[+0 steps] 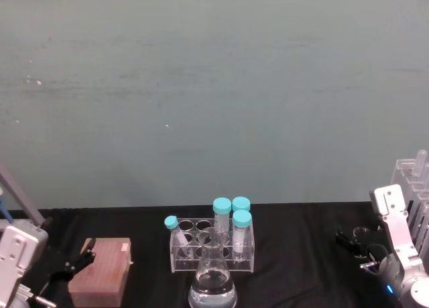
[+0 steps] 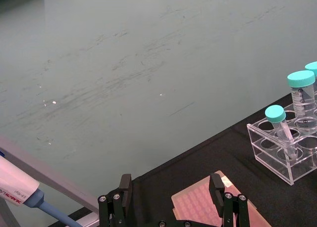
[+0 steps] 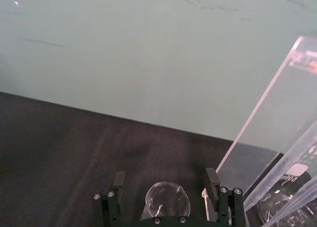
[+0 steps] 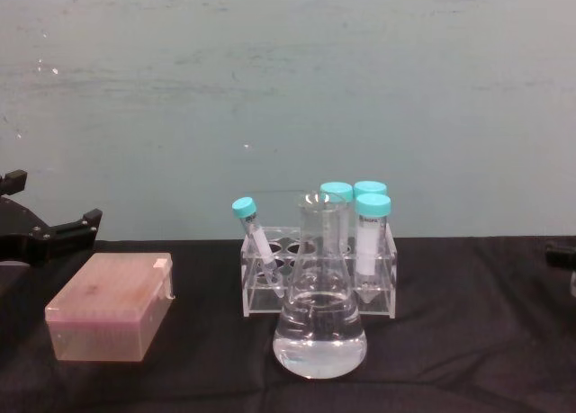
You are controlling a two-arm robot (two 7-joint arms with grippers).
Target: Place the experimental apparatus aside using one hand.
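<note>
Black bench [image 1: 295, 254]. Right gripper [image 3: 166, 175] spread astride beaker [image 3: 166, 202]; off-centre closing could knock it into acrylic stand [image 3: 267, 138]. Left gripper [image 2: 171, 177], spread, parked beside pink box [image 2: 198, 207].

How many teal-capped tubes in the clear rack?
4. One small tube leans at the rack's left end; three taller tubes stand clustered at its right end. None looks hidden.

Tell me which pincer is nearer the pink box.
Left. The left pincer hovers beside the pink box; the right pincer is far to its right, at the small beaker.
</note>
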